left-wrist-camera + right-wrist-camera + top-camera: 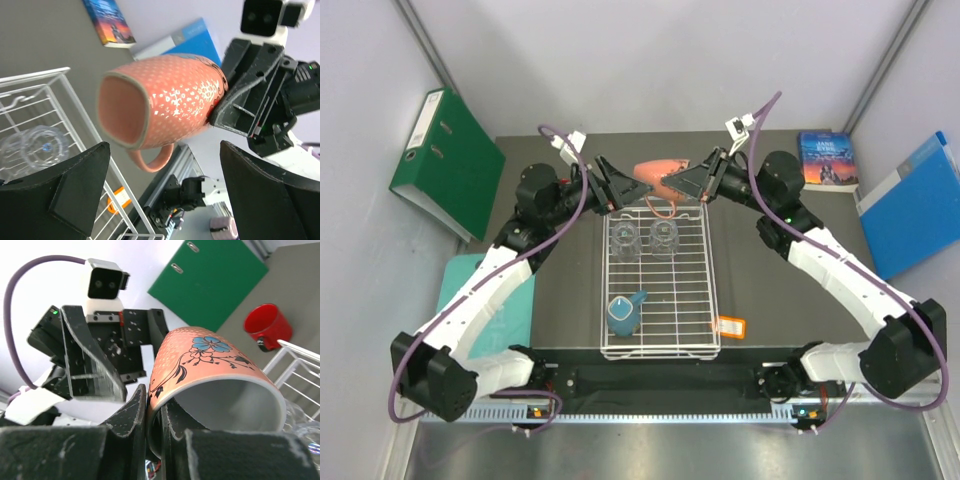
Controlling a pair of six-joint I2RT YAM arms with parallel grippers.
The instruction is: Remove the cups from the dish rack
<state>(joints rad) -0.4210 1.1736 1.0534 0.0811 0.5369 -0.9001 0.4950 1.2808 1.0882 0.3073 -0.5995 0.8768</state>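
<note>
The white wire dish rack (712, 290) lies in the middle of the table with an orange tag (731, 326) at its near right corner. Two clear glass tumblers (624, 240) (663, 238) stand at its far end and a light-blue mug (623, 312) at its near left. My right gripper (695, 182) is shut on the rim of the salmon-pink mug (658, 172) and holds it on its side above the rack's far edge. My left gripper (615, 186) is open, its jaws either side of the mug's other end (160, 105) without touching it. A red mug (267, 325) stands on the table left of the rack.
A green binder (445, 160) leans at the far left. A book (828, 160) and a blue folder (910, 205) lie at the far right. A teal mat (470, 290) lies left of the rack. The rack's far edge is just below the mug.
</note>
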